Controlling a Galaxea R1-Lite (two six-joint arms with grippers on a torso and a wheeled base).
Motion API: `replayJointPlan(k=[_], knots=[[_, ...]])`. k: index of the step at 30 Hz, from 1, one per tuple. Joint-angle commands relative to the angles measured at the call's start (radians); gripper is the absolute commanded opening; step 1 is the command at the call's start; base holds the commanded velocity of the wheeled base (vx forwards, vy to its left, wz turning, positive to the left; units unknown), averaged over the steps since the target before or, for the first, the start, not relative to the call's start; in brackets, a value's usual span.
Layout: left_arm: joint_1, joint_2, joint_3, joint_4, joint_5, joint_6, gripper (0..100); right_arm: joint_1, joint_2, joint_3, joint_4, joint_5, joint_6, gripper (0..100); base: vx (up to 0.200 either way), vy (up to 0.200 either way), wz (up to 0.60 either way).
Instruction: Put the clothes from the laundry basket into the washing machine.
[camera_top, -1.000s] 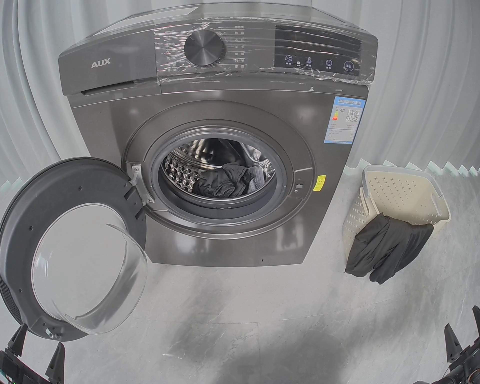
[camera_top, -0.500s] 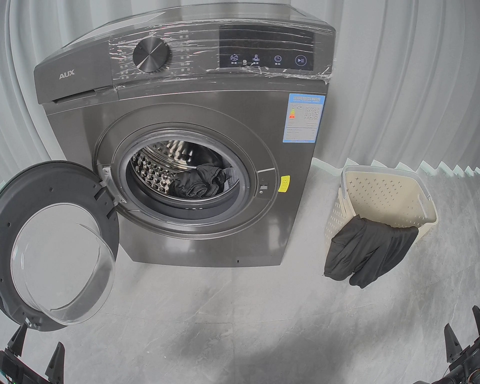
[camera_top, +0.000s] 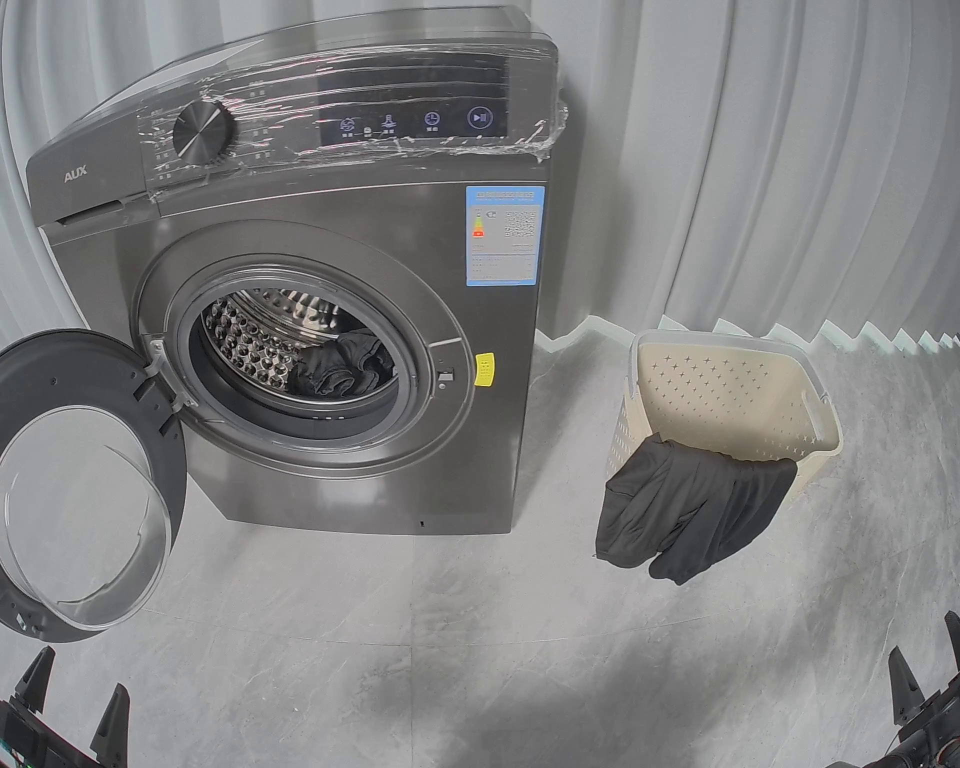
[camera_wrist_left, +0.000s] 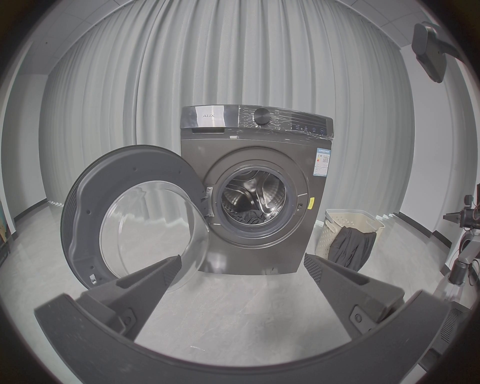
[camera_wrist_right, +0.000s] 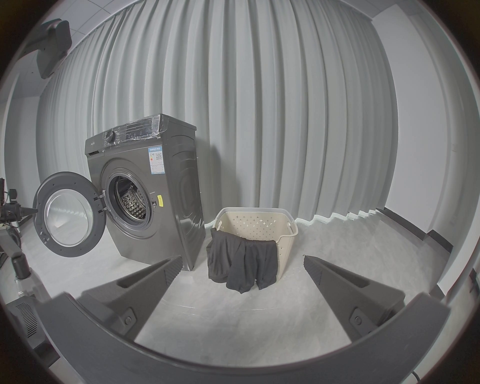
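Dark crumpled garment (camera_top: 690, 510) over cream basket (camera_top: 730, 400) rim

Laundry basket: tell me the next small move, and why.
Probably bring the right gripper, open and empty, forward to the black garment draped over the front rim of the laundry basket. It is the nearer arm, well short of the cloth, and the washing machine door already stands open.

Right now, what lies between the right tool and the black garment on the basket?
Bare grey floor; the head view shows nothing else between the right tool and the black garment.
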Motion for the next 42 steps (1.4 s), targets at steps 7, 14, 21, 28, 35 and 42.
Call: replayJointPlan(k=[7, 14, 21, 28, 35, 42], knots=[[-0.001, -0.011, 0.016, 0.0, 0.011, 0.0, 100, 0.0, -0.013, 0.018, 0.0, 0.0, 0.0, 100, 0.0, 0.0, 0.0], [0.001, -0.011, 0.015, 0.0, 0.013, 0.0, 100, 0.0, -0.013, 0.018, 0.0, 0.0, 0.0, 100, 0.143, 0.0, 0.0], [0.001, -0.011, 0.016, 0.0, 0.013, 0.0, 100, 0.0, -0.013, 0.018, 0.0, 0.0, 0.0, 100, 0.114, 0.0, 0.0], [0.001, -0.011, 0.016, -0.002, 0.014, 0.0, 100, 0.0, -0.013, 0.018, 0.0, 0.0, 0.0, 100, 0.0, -0.114, 0.0], [0.001, -0.011, 0.016, -0.002, 0.013, 0.0, 100, 0.0, -0.013, 0.018, 0.0, 0.0, 0.0, 100, 0.0, -0.2, 0.0], [0.001, -0.011, 0.016, -0.002, 0.013, -0.002, 100, 0.0, -0.013, 0.018, 0.0, 0.0, 0.0, 100, 0.0, -0.2, 0.0]])
